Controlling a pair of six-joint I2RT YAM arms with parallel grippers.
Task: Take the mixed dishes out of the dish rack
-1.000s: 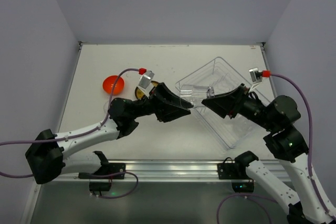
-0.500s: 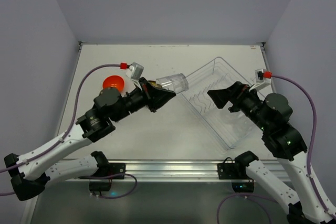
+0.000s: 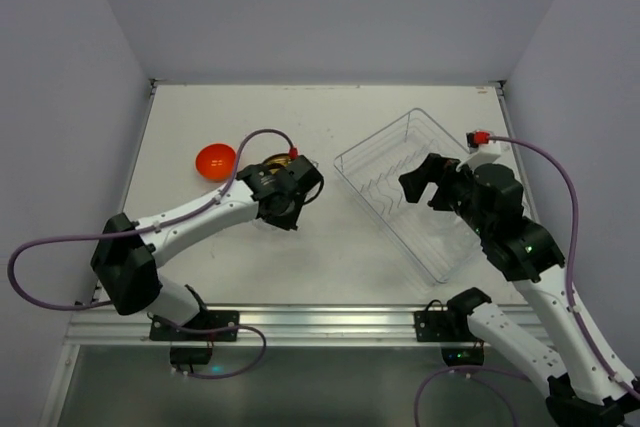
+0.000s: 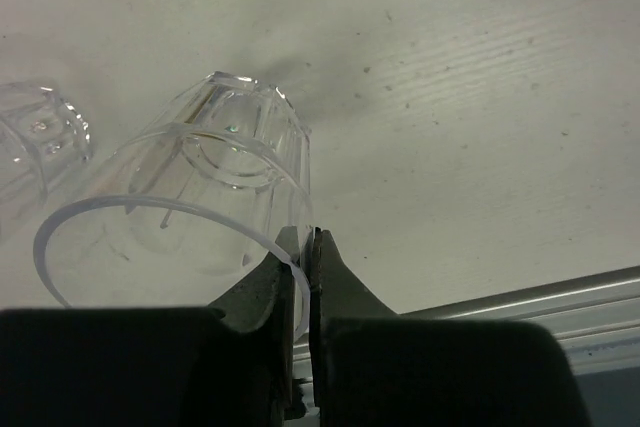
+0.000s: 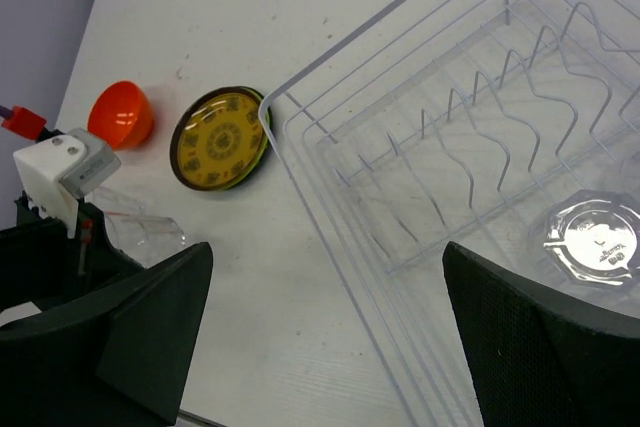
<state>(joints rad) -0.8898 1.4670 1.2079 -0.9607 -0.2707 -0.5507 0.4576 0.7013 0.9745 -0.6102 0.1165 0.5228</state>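
Bare table (image 4: 480,97) is stretching right of clear cup (image 4: 200,197). The left fingers (image 4: 332,282) are pinching its rim; right fingers (image 5: 140,332) are gaping empty.

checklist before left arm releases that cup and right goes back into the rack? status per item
1. Left end effector pinched shut on the rim of the held cup: ok.
2. Held cup resting on the table: cannot tell; it is tilted and contact is not visible.
3. Gap to the neighbouring cup: cannot tell; they look close.
4. Clear of the yellow patterned plate: ok, apart.
5. Right end effector open and empty: ok.
6. Dish rack unloaded: not ok; one clear cup sits in it.
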